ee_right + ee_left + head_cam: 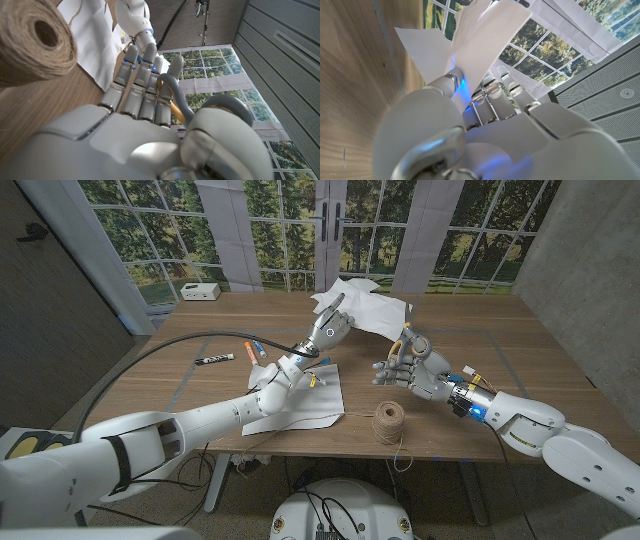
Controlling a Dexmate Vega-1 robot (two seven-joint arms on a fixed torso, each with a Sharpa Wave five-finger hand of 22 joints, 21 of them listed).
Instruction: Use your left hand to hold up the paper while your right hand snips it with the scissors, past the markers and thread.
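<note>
Above the middle of the wooden table (470, 330), toward its far side, the paper (365, 308) hangs in the air as a white, crumpled sheet with folded corners, pinched at its near-left edge by the left hand (328, 330). From the left wrist view the paper (482, 40) rises from between the fingers (495, 92) of that hand (470, 135), creased into overlapping flaps against the window scenery. Just right of the sheet, the right hand (412, 368) grips the scissors (403, 340), whose yellow-trimmed grey handles stick up above the hand toward the paper, the blades hidden from view; whether they touch it cannot be told. In the right wrist view the grey handle loop (172, 95) sits against that hand (145, 135), with the fingers stretched out straight. Near the table's front edge, a spool of brown thread (390, 420) stands just in front of the right hand, a loose strand trailing off the edge. A second white sheet (300, 405) lies flat under the left forearm. Further left, a black marker (213, 360) lies on the wood, with more markers (258, 347) beside the left wrist. A small white box (201, 291) sits at the far left corner.
</note>
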